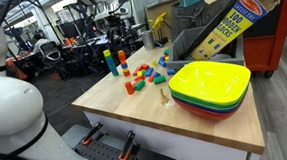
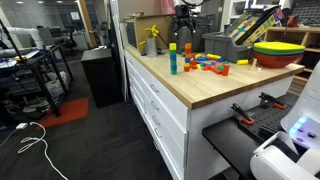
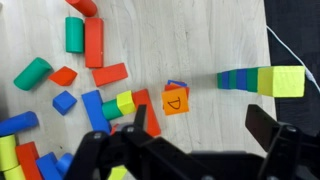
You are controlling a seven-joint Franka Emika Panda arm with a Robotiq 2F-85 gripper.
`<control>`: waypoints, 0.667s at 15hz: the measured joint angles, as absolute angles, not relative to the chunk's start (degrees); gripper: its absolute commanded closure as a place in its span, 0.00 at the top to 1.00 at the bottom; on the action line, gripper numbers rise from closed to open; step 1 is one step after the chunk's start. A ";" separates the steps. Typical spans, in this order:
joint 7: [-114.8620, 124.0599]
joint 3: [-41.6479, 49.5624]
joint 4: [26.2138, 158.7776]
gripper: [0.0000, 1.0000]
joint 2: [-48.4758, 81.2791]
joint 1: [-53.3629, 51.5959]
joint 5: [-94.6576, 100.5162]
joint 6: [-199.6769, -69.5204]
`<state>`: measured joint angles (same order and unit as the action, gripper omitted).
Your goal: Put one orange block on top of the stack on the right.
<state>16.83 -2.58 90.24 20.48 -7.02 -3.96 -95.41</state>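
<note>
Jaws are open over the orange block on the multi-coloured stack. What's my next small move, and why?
Probably lift straight up, without sideways drift. In the wrist view the gripper is open and empty, the orange block sits on the multi-coloured stack below it, and the tall tower stands close beside. A sideways pull could topple either.

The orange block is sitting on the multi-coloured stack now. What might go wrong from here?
1. The orange block seems to sit slightly askew on the stack, with a blue edge peeking out, so a small nudge might slide it off.
2. The open fingers flank it, and the tall tower stands near one of them. A sideways exit could knock either over.
</note>
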 measured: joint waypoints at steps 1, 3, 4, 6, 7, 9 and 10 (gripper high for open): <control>15.99 -2.58 89.99 1.00 20.15 -6.69 -5.11 -95.42; 14.63 -2.57 89.59 1.00 19.31 -5.90 -7.31 -95.44; 14.13 -2.56 89.45 1.00 18.87 -5.45 -8.30 -95.44; 13.41 -2.46 89.21 1.00 18.12 -4.40 -9.94 -95.44; 12.98 -2.39 89.16 1.00 17.82 -3.85 -10.53 -95.44; 12.38 -2.24 89.15 1.00 17.35 -2.79 -10.83 -95.44; 12.02 -2.09 89.16 1.00 17.19 -2.37 -10.83 -95.44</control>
